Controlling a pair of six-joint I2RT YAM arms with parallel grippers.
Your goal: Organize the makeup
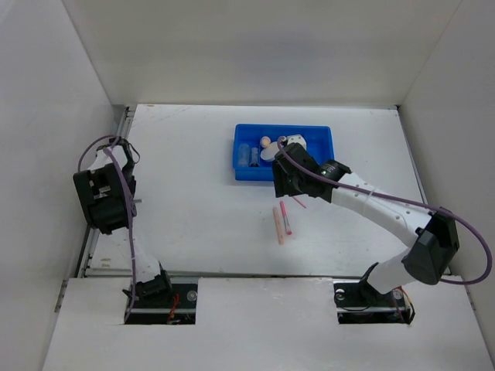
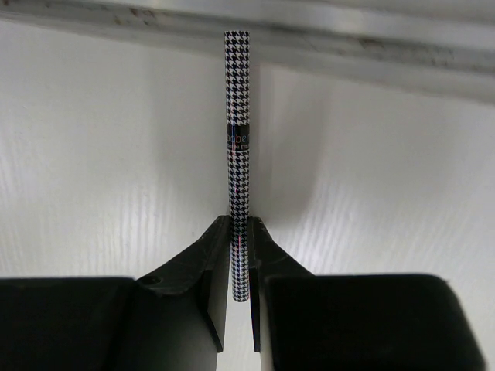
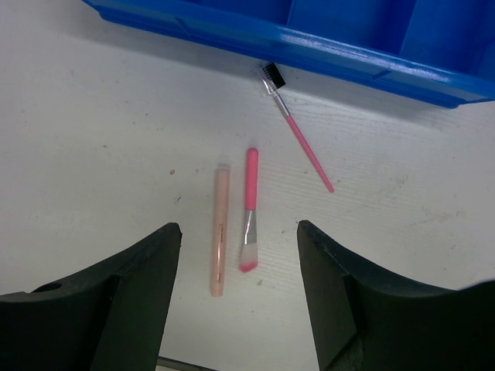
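Observation:
My left gripper (image 2: 241,232) is shut on a thin black-and-white houndstooth pencil (image 2: 238,131), which sticks out past the fingertips toward a metal rail; this arm is at the table's left edge. My right gripper (image 3: 238,228) is open and hovers above the table, just in front of the blue tray (image 3: 348,58). Below it lie a peach pencil (image 3: 220,232), a pink flat brush (image 3: 250,209) and a thin pink comb brush (image 3: 298,131). In the tray (image 1: 240,174) I see a peach egg-shaped sponge (image 1: 265,141), a cream round puff (image 1: 296,141) and a clear tube (image 1: 244,153).
White walls close in the table on three sides. A metal rail (image 1: 122,124) runs along the left edge beside my left arm. My right arm (image 1: 371,202) reaches diagonally over the table's right half and covers part of the tray.

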